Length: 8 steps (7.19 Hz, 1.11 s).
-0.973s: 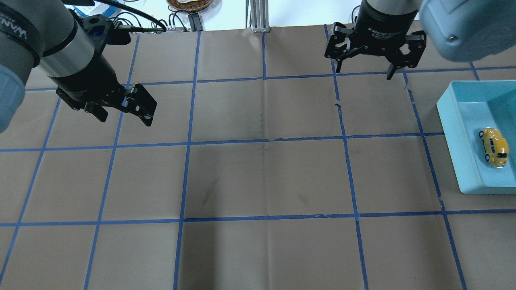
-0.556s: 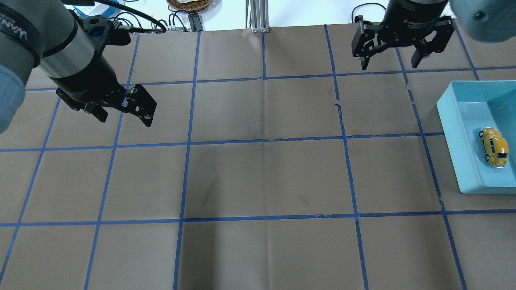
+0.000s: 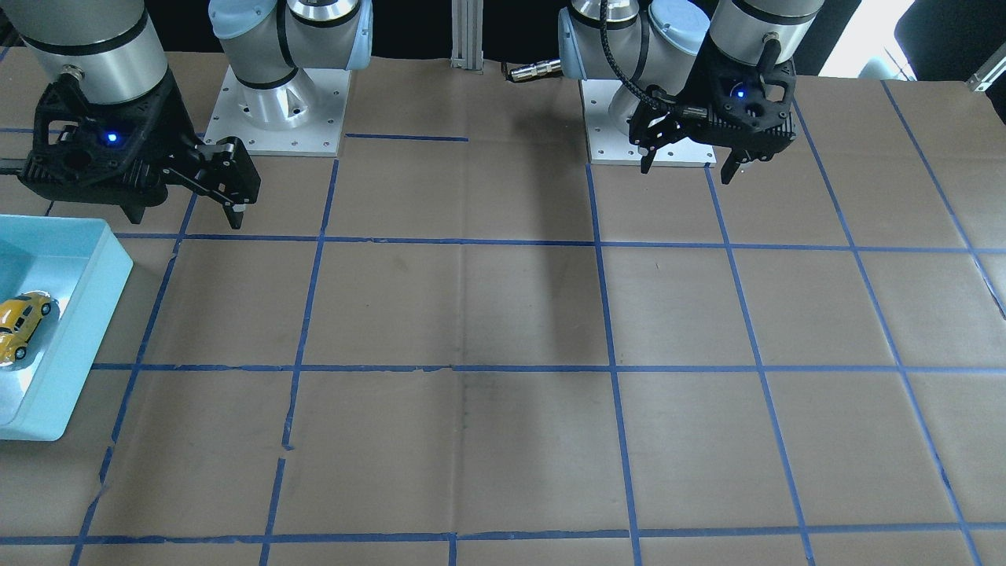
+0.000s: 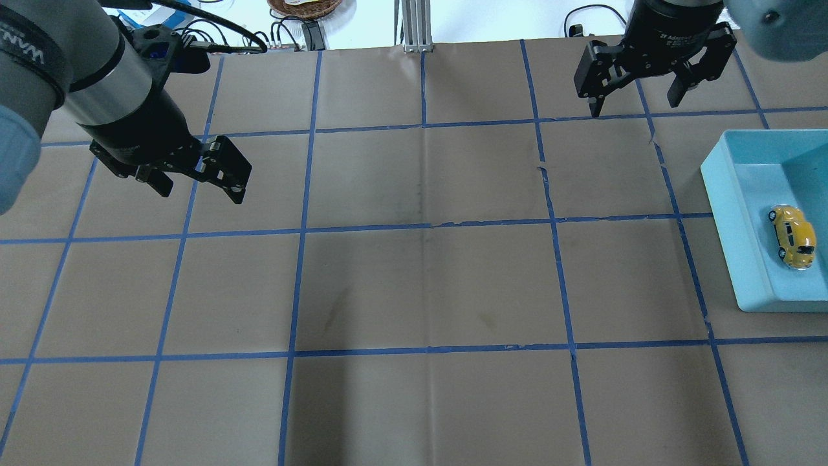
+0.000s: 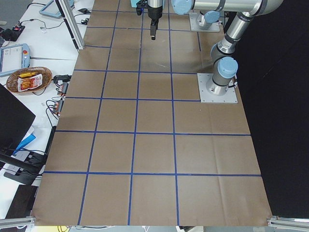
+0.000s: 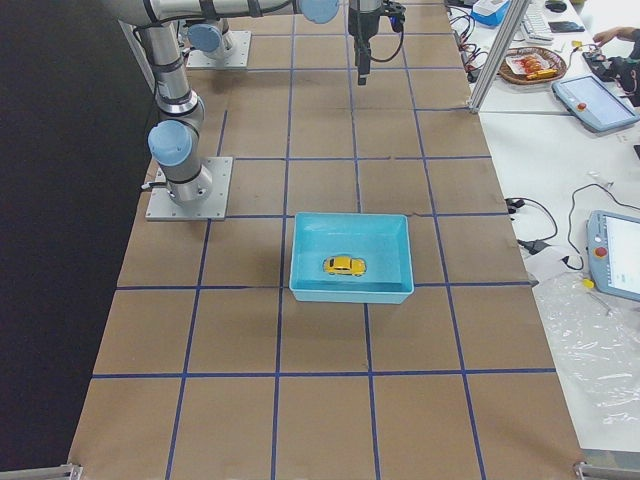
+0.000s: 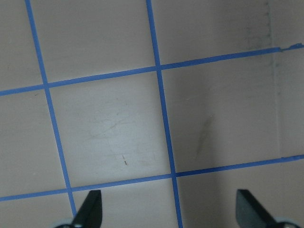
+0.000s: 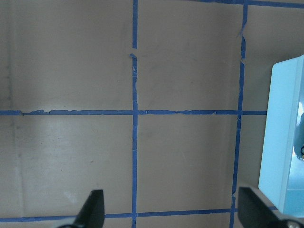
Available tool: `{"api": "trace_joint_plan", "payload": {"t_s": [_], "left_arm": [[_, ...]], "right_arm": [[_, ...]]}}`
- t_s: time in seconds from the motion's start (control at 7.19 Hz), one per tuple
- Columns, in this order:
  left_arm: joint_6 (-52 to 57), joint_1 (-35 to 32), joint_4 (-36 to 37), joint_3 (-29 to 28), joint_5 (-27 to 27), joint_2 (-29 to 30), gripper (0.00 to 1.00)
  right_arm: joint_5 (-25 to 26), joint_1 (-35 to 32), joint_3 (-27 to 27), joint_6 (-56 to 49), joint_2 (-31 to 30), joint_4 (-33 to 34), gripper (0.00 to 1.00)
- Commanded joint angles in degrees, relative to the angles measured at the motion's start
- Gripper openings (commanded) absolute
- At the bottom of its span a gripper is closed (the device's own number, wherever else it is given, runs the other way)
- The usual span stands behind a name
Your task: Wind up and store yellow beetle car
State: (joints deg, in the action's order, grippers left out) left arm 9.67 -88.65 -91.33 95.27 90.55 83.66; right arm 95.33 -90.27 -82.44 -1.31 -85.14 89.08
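Note:
The yellow beetle car point(image 4: 792, 236) lies alone on the floor of a light blue bin point(image 4: 728, 213) on the table's right half. It also shows in the front view as the car point(image 3: 20, 325) and in the right side view as the car point(image 6: 344, 265). My right gripper point(image 4: 634, 107) hangs open and empty over the back of the table, left of the bin and well away from the car. Open and empty too, my left gripper point(image 4: 200, 191) hovers over the left half. The right wrist view catches the bin's edge point(image 8: 285, 142) beyond the right gripper point(image 8: 172, 209).
Brown paper with a blue tape grid covers the table point(image 4: 420, 291). The two arm bases point(image 3: 275, 110) stand on it at the robot's side. A metal post point(image 4: 414, 26) rises at the far edge. Side benches hold cables, tablets and a snack basket point(image 6: 530, 65).
My right gripper has moved right and toward the table's far edge, staying open. The left gripper and the car in the bin have not moved.

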Motion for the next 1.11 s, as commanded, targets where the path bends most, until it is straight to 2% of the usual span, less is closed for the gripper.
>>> {"api": "trace_joint_plan", "payload": {"t_s": [0.0,0.28,0.97], "left_arm": [[0.0,-0.03,0.01,0.0,-0.02,0.01,1.0],[0.09,0.23,0.01,0.0,-0.02,0.01,1.0],[-0.7,0.41,0.01,0.26,0.16,0.36,1.0]], "right_arm": [[-5.19,-0.08,-0.01,0.6,0.15,-0.05,0.99],[-5.68,-0.08,-0.01,2.61,-0.29,-3.36,0.99],[-4.19,0.01,-0.09,2.19,-0.29,-2.42,0.99]]}}
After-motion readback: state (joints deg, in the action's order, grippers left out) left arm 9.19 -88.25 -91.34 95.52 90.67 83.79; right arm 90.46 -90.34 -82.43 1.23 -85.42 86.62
